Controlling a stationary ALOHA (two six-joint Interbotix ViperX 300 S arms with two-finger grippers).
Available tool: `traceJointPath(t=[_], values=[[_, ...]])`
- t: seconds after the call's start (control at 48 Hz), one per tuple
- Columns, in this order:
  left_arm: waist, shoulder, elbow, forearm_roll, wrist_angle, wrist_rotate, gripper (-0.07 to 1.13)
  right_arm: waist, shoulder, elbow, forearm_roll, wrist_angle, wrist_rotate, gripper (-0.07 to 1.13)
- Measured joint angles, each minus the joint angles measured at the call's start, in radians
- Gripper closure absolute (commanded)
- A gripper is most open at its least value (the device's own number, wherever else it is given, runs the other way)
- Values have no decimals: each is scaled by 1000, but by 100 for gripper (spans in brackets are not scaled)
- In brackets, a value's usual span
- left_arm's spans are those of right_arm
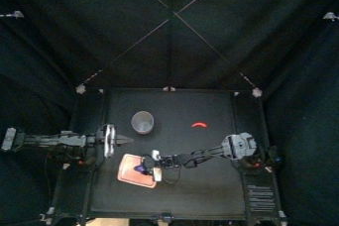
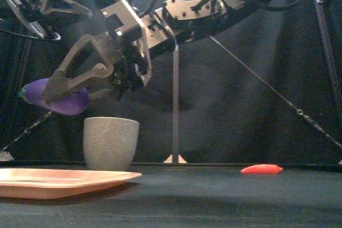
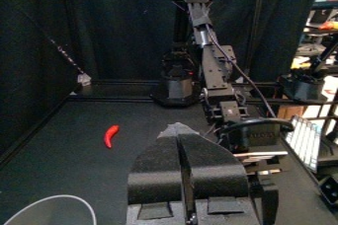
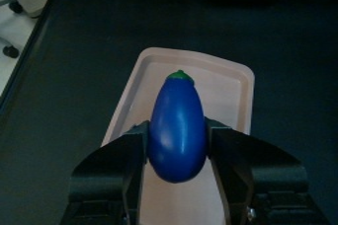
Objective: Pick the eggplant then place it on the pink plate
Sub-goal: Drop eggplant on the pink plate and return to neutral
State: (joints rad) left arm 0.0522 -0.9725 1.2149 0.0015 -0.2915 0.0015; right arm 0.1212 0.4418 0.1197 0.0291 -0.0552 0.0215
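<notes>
The plate (image 2: 60,182) is pink and flat. It lies on the surface (image 1: 185,106) near the front edge, left of the middle.

The eggplant (image 2: 51,94) is purple with a small green top. It is up in the air over the plate and does not touch it. The right end effector (image 4: 176,138) is clamped on it, one jaw on each side. The right wrist view shows the plate right under the eggplant. The right arm comes in from the right and reaches across to the plate.

Just behind the plate stands the cup (image 2: 111,142). It is tall, grey and upright.

The pepper (image 2: 262,169) is small and red. It lies flat on the surface, behind the plate and off to its right, well apart from the cup.

The left end effector (image 3: 185,158) is to the left of the plate, near the cup. Its jaws are pressed together with nothing between them. It touches none of the things.
</notes>
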Motion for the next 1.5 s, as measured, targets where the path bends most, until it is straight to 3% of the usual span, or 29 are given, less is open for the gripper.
traceJointPath(t=[0.104,0.208,0.604,0.792,1.167,1.5], values=[[0,0,0,0,-2,0,108,5,6,-5,0,2,3,10],[0,0,0,0,0,0,108,9,6,-5,-2,3,3,1],[2,0,0,0,0,0,108,-9,-103,57,-49,-3,-5,2],[2,0,0,0,0,0,108,-51,-308,212,-60,-80,-2,2],[5,-3,5,0,0,3,108,-107,-795,660,-38,-403,-6,2],[6,-5,8,0,0,3,108,-120,-1220,904,-54,-388,0,2]])
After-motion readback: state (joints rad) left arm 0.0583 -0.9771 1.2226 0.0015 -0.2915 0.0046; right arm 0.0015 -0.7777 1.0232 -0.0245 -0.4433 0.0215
